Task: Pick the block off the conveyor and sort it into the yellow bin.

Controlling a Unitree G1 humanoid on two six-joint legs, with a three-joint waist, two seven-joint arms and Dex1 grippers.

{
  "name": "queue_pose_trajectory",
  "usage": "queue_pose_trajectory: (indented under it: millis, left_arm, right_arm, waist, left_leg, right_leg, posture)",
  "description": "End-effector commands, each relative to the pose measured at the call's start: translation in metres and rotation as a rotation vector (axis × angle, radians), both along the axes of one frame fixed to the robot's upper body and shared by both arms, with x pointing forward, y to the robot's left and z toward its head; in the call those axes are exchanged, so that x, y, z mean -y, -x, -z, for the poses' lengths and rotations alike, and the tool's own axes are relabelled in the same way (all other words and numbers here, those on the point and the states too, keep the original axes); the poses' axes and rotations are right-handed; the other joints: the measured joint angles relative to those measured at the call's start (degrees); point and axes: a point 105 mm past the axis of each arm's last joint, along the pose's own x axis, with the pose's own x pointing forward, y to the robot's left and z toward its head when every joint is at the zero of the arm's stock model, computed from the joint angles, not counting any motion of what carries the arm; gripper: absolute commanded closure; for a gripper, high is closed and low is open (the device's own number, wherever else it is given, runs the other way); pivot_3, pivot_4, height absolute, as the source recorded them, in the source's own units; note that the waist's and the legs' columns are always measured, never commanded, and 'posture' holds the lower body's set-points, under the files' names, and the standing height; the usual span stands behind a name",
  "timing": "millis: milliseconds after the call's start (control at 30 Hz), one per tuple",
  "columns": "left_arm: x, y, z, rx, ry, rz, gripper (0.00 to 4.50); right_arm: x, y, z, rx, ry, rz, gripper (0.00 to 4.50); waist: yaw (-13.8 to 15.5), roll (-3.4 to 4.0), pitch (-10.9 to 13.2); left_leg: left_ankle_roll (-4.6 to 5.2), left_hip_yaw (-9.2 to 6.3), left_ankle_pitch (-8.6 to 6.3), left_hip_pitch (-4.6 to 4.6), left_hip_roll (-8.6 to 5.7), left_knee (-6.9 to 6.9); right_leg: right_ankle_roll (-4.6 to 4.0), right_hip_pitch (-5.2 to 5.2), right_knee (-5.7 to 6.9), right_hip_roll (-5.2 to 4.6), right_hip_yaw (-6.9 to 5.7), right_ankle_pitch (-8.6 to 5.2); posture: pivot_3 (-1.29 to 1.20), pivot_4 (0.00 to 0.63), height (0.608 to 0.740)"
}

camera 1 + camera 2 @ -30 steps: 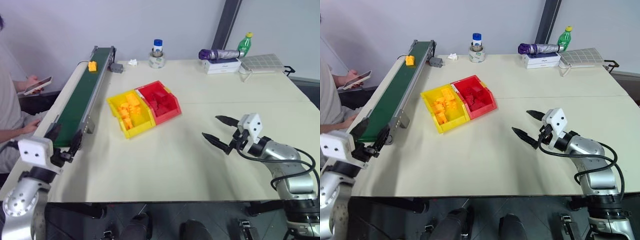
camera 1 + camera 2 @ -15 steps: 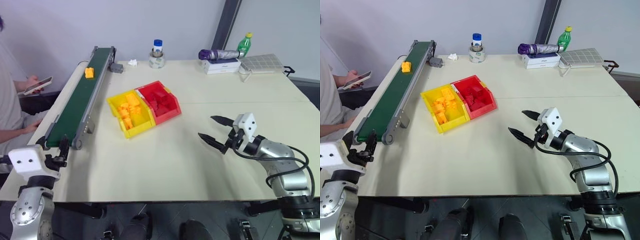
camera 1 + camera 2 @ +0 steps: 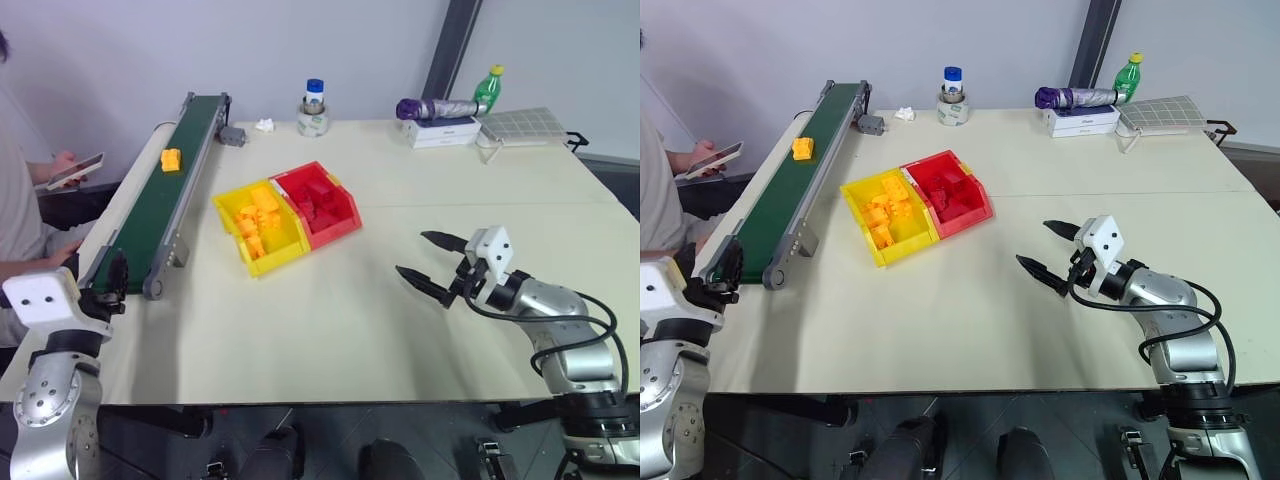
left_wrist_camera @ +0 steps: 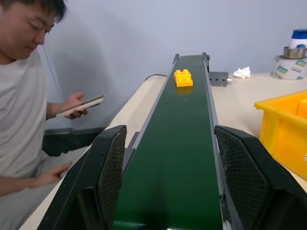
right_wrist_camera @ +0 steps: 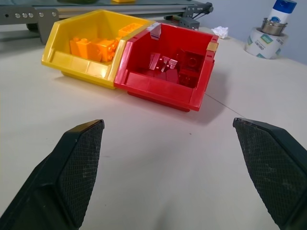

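The yellow-orange studded brick is riding down the dark green belt of the conveyor, now lower in the upper left of the head view than a second ago — it is nearing the left gripper, which is waiting at the belt's near end at lower left, its textured black jaws spread open astride the belt. Pickup looks close. The glossy yellow bin, holding matching bricks, is sitting left of centre, touching the red bin. At lower right, the right gripper is hovering open and empty over the matte cream table
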Motion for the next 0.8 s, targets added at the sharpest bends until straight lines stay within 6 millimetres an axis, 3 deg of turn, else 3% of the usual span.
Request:
queue_pose_trajectory:
  millis: [33, 467, 600, 800]
  left_arm:
    - [-0.005, 0.003, -0.008, 0.029, -0.018, -0.015, 1.43]
    - [-0.011, -0.009, -0.004, -0.024, 0.026, -0.004, 1.43]
    - [-0.012, -0.026, -0.014, -0.049, 0.034, 0.011, 1.43]
    - [-0.017, -0.058, -0.021, -0.105, 0.019, 0.052, 1.43]
  right_arm:
    - [0.001, 0.003, -0.011, 0.051, -0.015, -0.003, 0.0]
    - [-0.007, 0.018, -0.019, 0.026, -0.095, -0.113, 0.0]
    - [-0.015, 0.031, -0.024, 0.018, -0.128, -0.206, 0.0]
    - [-0.018, 0.027, -0.022, 0.017, -0.12, -0.194, 0.0]
  waist:
    - [0.0, 0.0, 0.0]
    - [-0.01, -0.01, 0.0]
    - [0.09, -0.03, 0.0]
    - [-0.04, -0.06, -0.01]
  left_leg:
    - [0.0, 0.0, 0.0, 0.0, 0.0, 0.0]
    - [0.0, 0.0, 0.0, 0.0, 0.0, 0.01]
    - [0.0, -0.02, 0.0, 0.0, 0.01, 0.01]
    - [-0.02, 0.0, 0.0, 0.0, -0.01, 0.03]
  right_leg:
    - [0.0, 0.0, 0.0, 0.0, 0.0, 0.0]
    - [0.0, -0.01, 0.02, 0.0, 0.01, 0.0]
    - [0.01, -0.07, 0.14, 0.0, 0.01, 0.0]
    - [0.01, -0.14, 0.21, 0.02, 0.05, 0.01]
  posture:
    - [0.0, 0.15, 0.74]
    - [0.0, 0.15, 0.74]
    - [0.0, 0.15, 0.74]
    - [0.0, 0.15, 0.74]
